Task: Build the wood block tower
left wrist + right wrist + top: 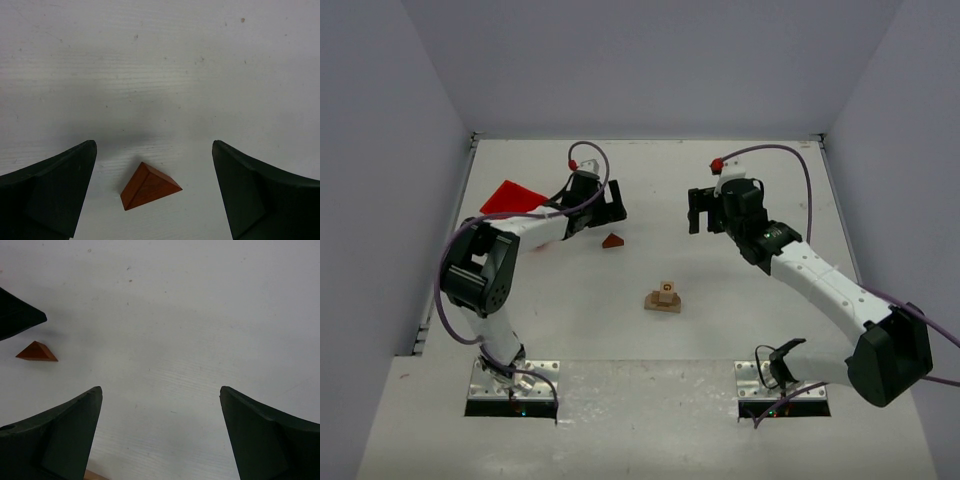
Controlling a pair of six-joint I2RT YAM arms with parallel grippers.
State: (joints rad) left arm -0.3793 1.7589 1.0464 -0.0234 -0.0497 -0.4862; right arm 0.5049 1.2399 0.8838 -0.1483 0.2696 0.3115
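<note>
We are hovering our left gripper (613,208) over the dark reddish-brown triangular wooden roof piece (612,240), which is lying on the white table (740,330) left of centre. In the left wrist view the fingers are standing wide apart, and the piece is lying between them, touching neither. We are holding our right gripper (703,222) right of centre, its fingers also spread wide over bare table and gripping nothing. Nearer to us, the pale tan flat wooden plank base (663,304) is resting mid-table, carrying a small light wooden cube (667,291). A flat bright red piece is sitting at the far left.
</note>
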